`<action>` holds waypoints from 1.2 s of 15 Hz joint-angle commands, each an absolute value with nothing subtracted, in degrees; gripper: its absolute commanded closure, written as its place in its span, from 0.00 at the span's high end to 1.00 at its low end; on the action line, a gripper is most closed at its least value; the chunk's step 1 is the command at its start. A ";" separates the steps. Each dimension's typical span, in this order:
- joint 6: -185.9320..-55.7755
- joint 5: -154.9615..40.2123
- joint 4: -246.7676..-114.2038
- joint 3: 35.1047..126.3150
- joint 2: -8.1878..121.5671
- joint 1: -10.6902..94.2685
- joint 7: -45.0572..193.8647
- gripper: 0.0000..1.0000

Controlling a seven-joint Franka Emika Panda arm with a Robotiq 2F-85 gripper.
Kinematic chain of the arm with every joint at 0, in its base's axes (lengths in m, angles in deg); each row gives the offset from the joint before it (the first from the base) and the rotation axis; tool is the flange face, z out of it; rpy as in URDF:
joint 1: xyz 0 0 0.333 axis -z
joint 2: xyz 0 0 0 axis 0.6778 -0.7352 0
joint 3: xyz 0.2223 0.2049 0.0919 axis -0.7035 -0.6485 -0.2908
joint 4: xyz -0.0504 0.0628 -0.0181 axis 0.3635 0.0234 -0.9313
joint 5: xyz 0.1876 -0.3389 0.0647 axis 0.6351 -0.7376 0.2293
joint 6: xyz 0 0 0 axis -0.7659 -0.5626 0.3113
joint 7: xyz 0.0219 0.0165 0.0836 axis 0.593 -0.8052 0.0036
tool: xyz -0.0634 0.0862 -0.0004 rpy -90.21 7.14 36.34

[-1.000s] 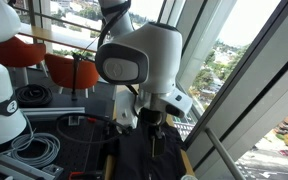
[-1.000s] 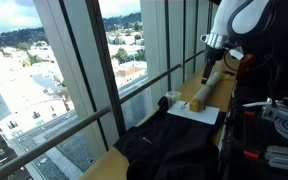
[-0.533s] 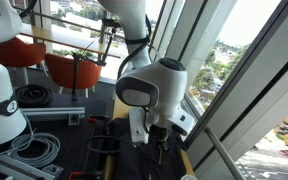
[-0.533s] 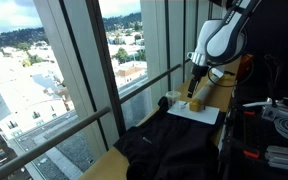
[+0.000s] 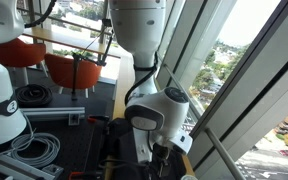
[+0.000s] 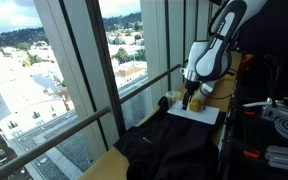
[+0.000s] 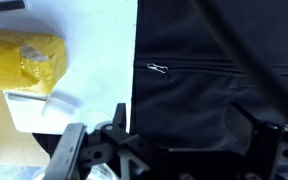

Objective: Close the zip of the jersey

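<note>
The zip [image 7: 219, 70] shows in the wrist view as a thin dark seam running across the black, soft, rumpled jersey [image 7: 214, 105]. Its small metal pull tab [image 7: 158, 68] lies at the end of the seam nearest the white sheet of paper [image 7: 89, 40], just beside that sheet's edge. I cannot tell from the pictures whether the teeth behind the tab are joined or parted, because black lies on black. Since nothing holds the tab and it sits at one end of the seam, I judge the closing not yet begun: the grasp and the whole pull along the zip remain to do.

In an exterior view the jersey [image 6: 169, 148] spreads over the wooden worktop [image 6: 112, 162], and one edge of it meets the white sheet [image 6: 197, 114]. A crumpled yellow packet [image 7: 24, 58] rests on the sheet's far side, well apart from the tab.

The gripper [image 7: 164, 150] hangs above the border where the jersey meets the sheet. Its jaws are spread wide and there is nothing between them. The tab lies ahead of the gripper on the jersey side of the sheet's edge, near but apart from both fingers. In an exterior view the gripper [image 6: 187, 99] points down over the sheet's jersey-side end.
</note>
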State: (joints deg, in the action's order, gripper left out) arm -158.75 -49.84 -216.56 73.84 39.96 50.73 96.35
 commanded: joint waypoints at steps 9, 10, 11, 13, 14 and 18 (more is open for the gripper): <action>-159.13 -55.22 -201.67 76.14 22.76 47.66 89.37 1.00; -159.13 -55.34 -200.81 76.38 21.89 47.42 89.18 1.00; -159.12 -55.44 -200.01 76.64 21.11 47.16 88.93 1.00; -158.87 -55.51 -198.28 76.88 19.66 46.80 88.40 1.00; -158.73 -55.49 -197.70 76.92 19.24 46.65 88.21 1.00; -158.41 -55.23 -196.80 76.96 18.95 45.28 86.87 1.00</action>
